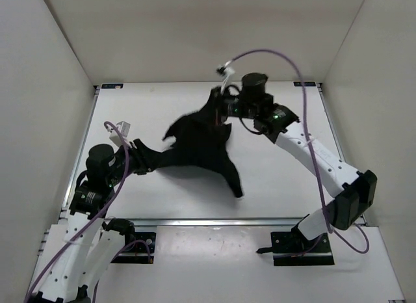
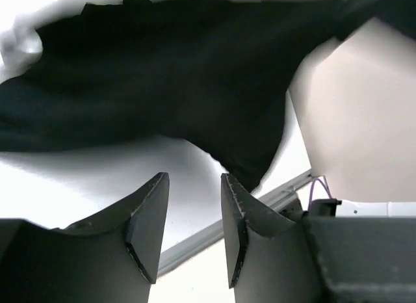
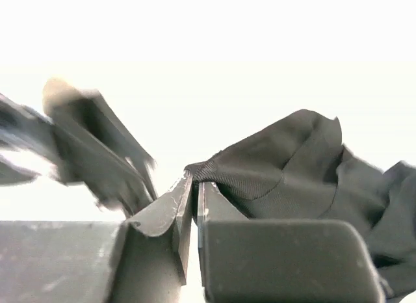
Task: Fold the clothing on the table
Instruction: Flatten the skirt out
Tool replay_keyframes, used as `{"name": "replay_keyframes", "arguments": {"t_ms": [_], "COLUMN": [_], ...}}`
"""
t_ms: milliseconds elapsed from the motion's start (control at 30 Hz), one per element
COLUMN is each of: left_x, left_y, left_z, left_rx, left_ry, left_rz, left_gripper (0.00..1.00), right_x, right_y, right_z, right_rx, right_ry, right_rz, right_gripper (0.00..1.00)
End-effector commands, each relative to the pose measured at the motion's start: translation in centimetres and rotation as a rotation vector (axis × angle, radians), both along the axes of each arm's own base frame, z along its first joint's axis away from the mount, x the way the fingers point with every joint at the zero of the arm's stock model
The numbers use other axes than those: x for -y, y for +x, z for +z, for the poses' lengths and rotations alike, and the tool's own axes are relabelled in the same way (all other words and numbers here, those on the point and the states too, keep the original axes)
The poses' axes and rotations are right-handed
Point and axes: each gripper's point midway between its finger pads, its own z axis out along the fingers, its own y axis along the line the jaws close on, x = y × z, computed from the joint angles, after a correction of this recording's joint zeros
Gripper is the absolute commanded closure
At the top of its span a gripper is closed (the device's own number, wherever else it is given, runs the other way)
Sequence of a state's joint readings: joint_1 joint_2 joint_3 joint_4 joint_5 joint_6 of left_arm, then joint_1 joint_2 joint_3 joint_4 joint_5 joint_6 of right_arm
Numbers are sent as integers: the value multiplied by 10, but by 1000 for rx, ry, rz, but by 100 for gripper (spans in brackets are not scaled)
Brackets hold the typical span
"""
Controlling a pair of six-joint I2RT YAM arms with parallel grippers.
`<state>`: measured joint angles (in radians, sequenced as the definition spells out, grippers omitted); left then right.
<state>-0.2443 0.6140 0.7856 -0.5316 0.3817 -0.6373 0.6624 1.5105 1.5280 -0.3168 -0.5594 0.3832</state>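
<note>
clothing [image 1: 198, 144], one piece; table [image 1: 279, 186], one

Clothing [image 1: 198, 144]: plain black, no print. Hem looks finely ribbed and greyer in the right wrist view, maybe just glare. Table [image 1: 279, 179]: white w/ silver-grey rail [image 1: 214, 220]. Arm links [image 1: 305, 150]: white, black joints. Cables [image 1: 266, 51]: purple. Left gripper [image 2: 194, 179] & right gripper [image 3: 195, 186]: dark grey.
</note>
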Motion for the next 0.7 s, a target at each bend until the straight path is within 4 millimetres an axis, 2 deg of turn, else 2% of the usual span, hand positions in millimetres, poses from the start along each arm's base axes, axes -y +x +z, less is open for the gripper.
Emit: {"name": "replay_keyframes", "arguments": {"t_ms": [0, 33, 67, 100, 133, 167, 200, 233, 300, 333, 400, 433, 467, 500, 533, 567, 600, 667], "left_x": [-5, -5, -8, -10, -8, -8, -6, -6, -5, -3, -4, -2, -1, 0, 5, 10, 15, 35], "left_y": [-10, -12, -12, -11, -12, -11, -12, -11, -10, -11, -8, -10, -10, -10, -9, -13, -14, -29], "left_z": [-21, -21, -19, -21, -20, -21, -22, -29, -40, -44, -61, -62, -68, -80, -82, -87, -94, -107], "left_rx": [-90, -89, -89, -92, -93, -102, -100, -119, -147, -152, -186, -192, -205, -241, -251, -275, -293, -361], "left_ry": [-33, -34, -25, -2, 18, 32, 40, 49, 42, 46, 56, 58, 66, 85, 84, 81, 78, 52], "left_rz": [36, 35, 55, 61, 51, 47, 35, 31, 25, 15, 28, 16, 15, 11, -3, -23, -42, -102], "left_gripper": [54, 54, 55, 55, 54, 54, 54, 53, 53, 53, 53, 53, 52, 51, 50, 49, 48, 47], "right_x": [30, 45, 70, 86, 108, 134, 144, 166, 189, 193, 199, 198, 201, 196, 196, 196, 192, 194], "right_y": [-5, 11, 23, 23, 39, 49, 41, 50, 37, 31, 9, -1, -13, -28, -41, -44, -57, -65], "right_z": [140, 135, 133, 129, 105, 72, 63, 22, -42, -51, -117, -127, -156, -174, -192, -197, -210, -224], "right_rx": [78, 83, 42, 19, -65, -155, -199, -270, -374, -360, -471, -485, -550, -578, -599, -593, -619, -622], "right_ry": [413, 444, 477, 484, 485, 481, 494, 467, 388, 368, 268, 250, 205, 165, 121, 102, 60, 1], "right_rz": [-44, -102, -177, -216, -300, -388, -395, -474, -561, -591, -638, -636, -652, -636, -632, -633, -612, -622], "right_gripper": [100, 100, 100, 99, 100, 100, 100, 100, 100, 100, 100, 100, 100, 100, 100, 100, 100, 100]}}
